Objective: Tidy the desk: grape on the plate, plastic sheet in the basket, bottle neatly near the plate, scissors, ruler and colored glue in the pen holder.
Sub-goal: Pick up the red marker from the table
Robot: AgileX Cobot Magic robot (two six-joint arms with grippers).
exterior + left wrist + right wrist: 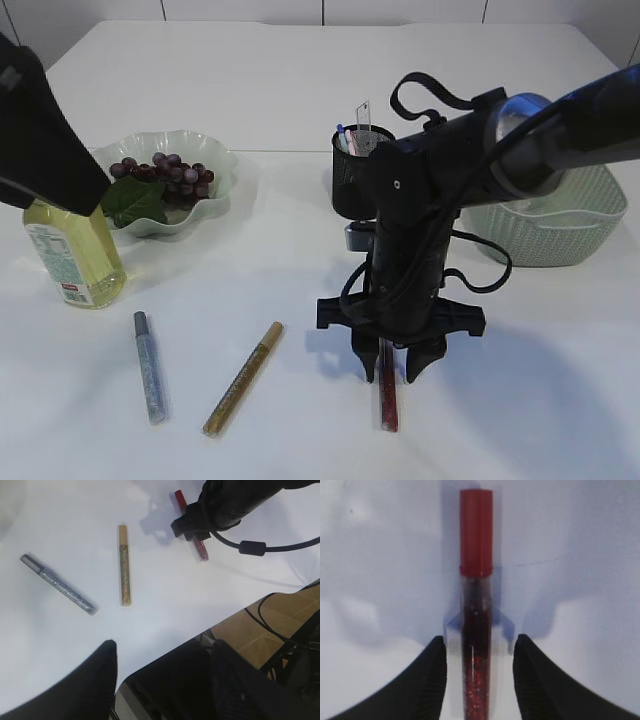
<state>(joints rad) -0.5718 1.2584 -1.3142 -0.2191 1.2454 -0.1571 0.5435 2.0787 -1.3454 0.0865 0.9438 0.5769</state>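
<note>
- Grape (165, 175): dark purple bunch with a green leaf, lying in the wavy glass plate (225, 170) at far left
- Bottle (75, 255): yellow liquid, labelled, upright, near left of the plate
- Red glue (476, 630): glitter tube with red cap, flat on the table, near centre-right
- Gold glue (243, 378) and silver glue (149, 366): flat, near left of centre, apart
- Pen holder (350, 180): black mesh, upright, far centre; a clear ruler (363, 118) stands in it
- Basket (560, 230): pale green, at right
</note>
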